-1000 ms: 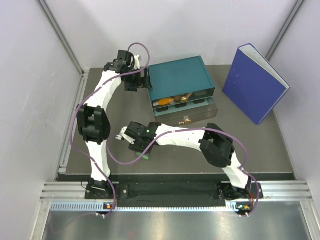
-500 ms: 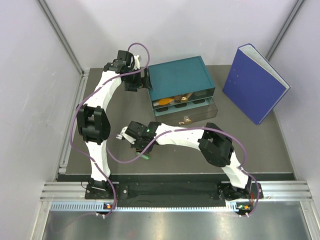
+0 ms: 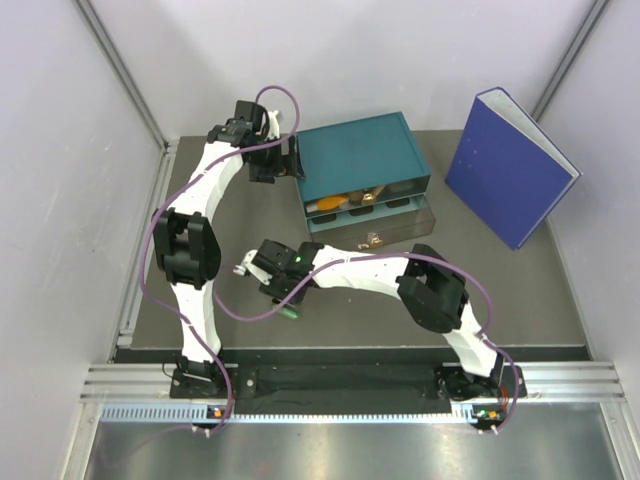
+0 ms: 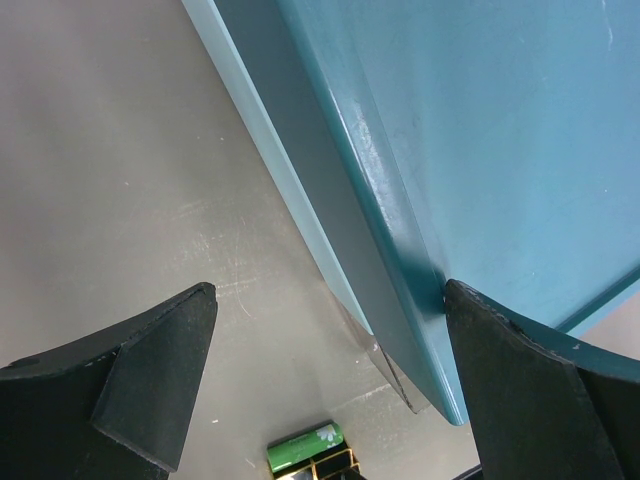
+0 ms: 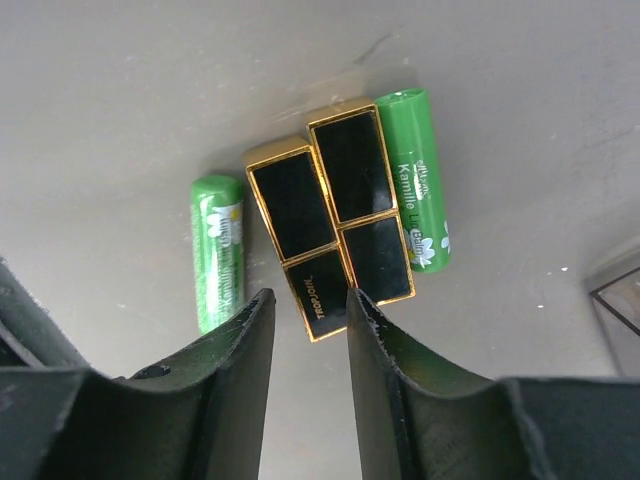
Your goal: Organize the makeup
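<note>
Four pieces of makeup lie in a row on the table (image 5: 150,80): a green tube (image 5: 218,250), two black-and-gold cases (image 5: 300,240) touching each other, and a second green tube (image 5: 420,180) against the far case. The right gripper (image 5: 310,297) hangs over them, jaws narrowly parted and empty. The left gripper (image 4: 328,290) has its jaws spread wide, with one edge of the single teal box (image 4: 480,150) between them.

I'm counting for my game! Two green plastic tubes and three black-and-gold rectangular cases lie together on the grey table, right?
Almost. There are two black-and-gold rectangular cases, not three: left case, right case, side by side. Two green plastic tubes, left tube and right tube, flank them on the grey table. The right wrist view shows it.
</note>
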